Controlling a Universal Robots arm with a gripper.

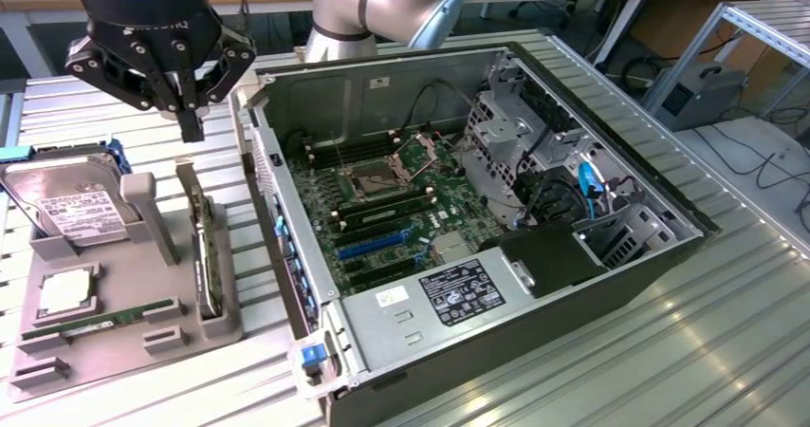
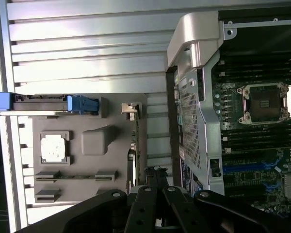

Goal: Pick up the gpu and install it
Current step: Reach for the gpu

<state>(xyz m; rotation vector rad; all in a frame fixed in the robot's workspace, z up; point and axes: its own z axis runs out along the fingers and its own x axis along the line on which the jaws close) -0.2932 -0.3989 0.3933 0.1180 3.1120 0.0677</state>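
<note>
The gripper [image 1: 192, 123] hangs in the air with its two fingers pressed together, nothing between them. In the wrist view the gripper [image 2: 157, 183] shows the same: dark fingers meeting at a point, empty.

Directly under it, and apart from it, the gpu [image 1: 203, 247] stands on its long edge in a slot of the grey holder [image 1: 120, 356]. It is a thin dark card with its near end below the fingertips and the rest running away from them. From the wrist camera the gpu [image 2: 131, 160] is a narrow line along the edge of the holder [image 2: 97, 141], with its silvery bracket at the far end.

Further out on one side, on the same holder, the hard drive [image 1: 76, 209] leans in its cradle. On the other side, just beside the holder, stands the open computer case [image 1: 367, 95], with the motherboard [image 1: 393, 209] lying bare inside.

As I read it, the work is at the approach: the card is untouched and no grasp has begun. I'd say a pick calls for the fingers to part first, then a straight descent with one finger on each face of the card. The fit looks open, because the holder's slot is low and the card stands up out of it.
</note>
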